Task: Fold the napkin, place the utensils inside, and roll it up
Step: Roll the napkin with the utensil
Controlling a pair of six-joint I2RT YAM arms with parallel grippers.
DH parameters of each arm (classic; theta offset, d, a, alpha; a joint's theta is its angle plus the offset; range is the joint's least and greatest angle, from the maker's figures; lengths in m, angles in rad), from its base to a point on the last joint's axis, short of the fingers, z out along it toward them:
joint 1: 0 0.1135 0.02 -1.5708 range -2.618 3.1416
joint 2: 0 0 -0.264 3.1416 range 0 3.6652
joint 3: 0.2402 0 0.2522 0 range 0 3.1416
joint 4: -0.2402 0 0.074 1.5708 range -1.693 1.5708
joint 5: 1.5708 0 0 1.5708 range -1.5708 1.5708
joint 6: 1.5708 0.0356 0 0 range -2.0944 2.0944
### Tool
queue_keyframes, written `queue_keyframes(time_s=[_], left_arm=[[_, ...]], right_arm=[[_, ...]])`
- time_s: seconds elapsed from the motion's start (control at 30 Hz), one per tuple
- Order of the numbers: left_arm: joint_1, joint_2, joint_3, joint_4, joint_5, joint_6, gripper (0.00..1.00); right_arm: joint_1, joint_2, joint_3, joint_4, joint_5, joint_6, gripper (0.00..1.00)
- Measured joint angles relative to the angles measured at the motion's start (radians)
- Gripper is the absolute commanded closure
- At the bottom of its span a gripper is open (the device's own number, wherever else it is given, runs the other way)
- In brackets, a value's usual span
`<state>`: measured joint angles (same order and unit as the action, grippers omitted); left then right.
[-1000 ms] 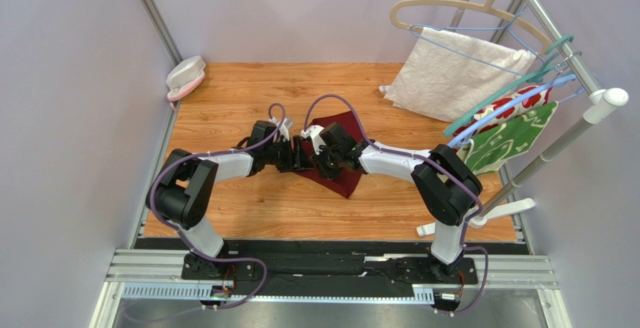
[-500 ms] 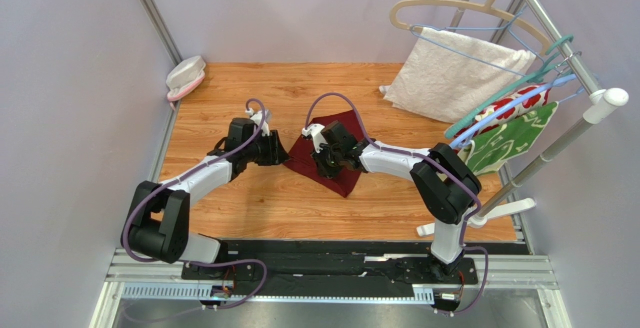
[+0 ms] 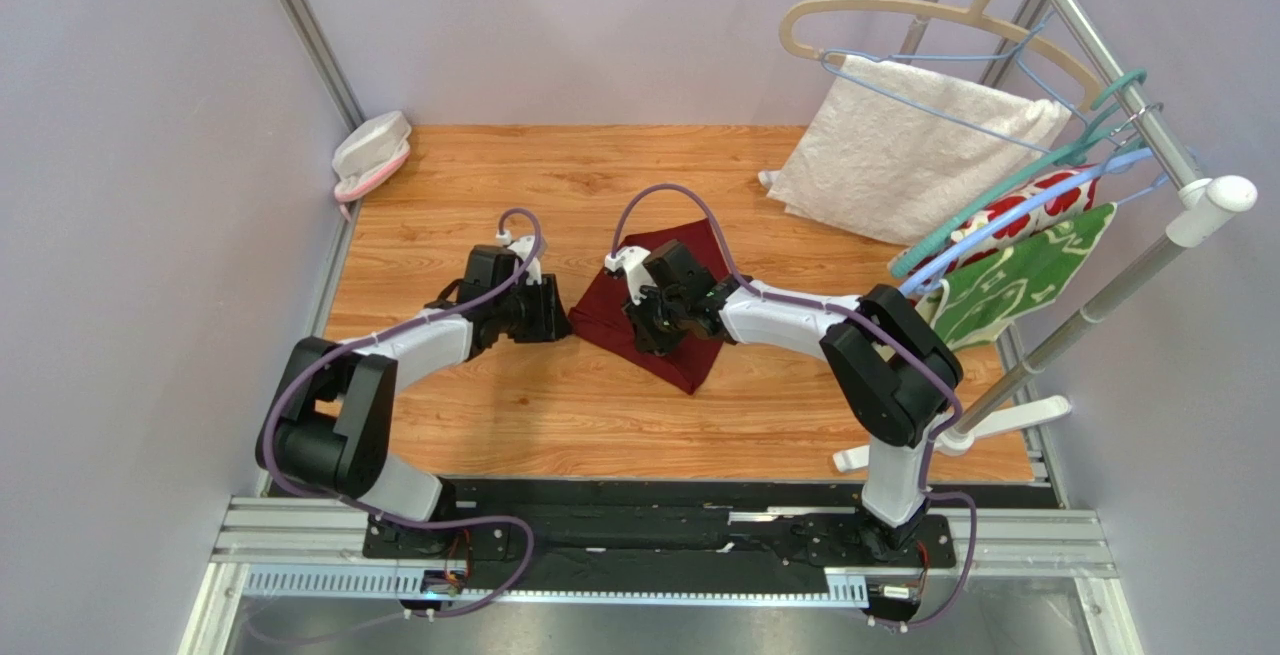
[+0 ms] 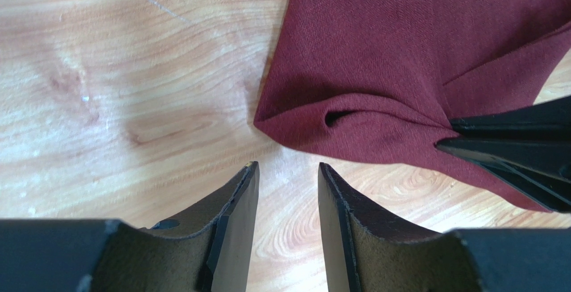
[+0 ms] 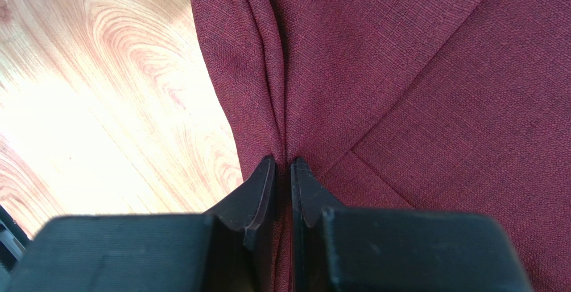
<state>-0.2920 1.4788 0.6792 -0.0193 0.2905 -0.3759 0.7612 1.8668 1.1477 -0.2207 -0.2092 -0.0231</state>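
The maroon napkin (image 3: 688, 360) lies partly folded and rumpled on the wooden table. My right gripper (image 5: 283, 165) is shut on a pinched ridge of the napkin (image 5: 415, 71) near its left edge, and shows from above at the cloth's middle (image 3: 642, 328). My left gripper (image 4: 288, 170) is open over bare wood, just short of the napkin's (image 4: 375, 51) rounded corner, with nothing between its fingers. From above, the left gripper (image 3: 556, 319) sits just left of the cloth. The utensils are out of view.
A white textured towel (image 3: 909, 153) hangs from a hanger at the back right. Red and green floral cloths (image 3: 1037, 258) hang on the rack, whose white foot (image 3: 962, 430) stands on the table's right side. A pink-white object (image 3: 371, 150) lies at the back left corner.
My left gripper has drawn back to the left off the napkin's edge and its jaws have narrowed. The right gripper has kept its pinch on the cloth.
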Motion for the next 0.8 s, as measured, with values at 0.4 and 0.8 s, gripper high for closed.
queue_keyframes(time_s=[0.4, 0.8], left_arm=[[0.000, 0.069, 0.021, 0.083, 0.015, 0.000, 0.53], [0.000, 0.084, 0.040, 0.122, 0.014, 0.000, 0.55]], right_arm=[[-0.003, 0.010, 0.009, 0.002, -0.011, 0.001, 0.95], [-0.003, 0.017, 0.018, 0.001, -0.016, 0.000, 0.95]])
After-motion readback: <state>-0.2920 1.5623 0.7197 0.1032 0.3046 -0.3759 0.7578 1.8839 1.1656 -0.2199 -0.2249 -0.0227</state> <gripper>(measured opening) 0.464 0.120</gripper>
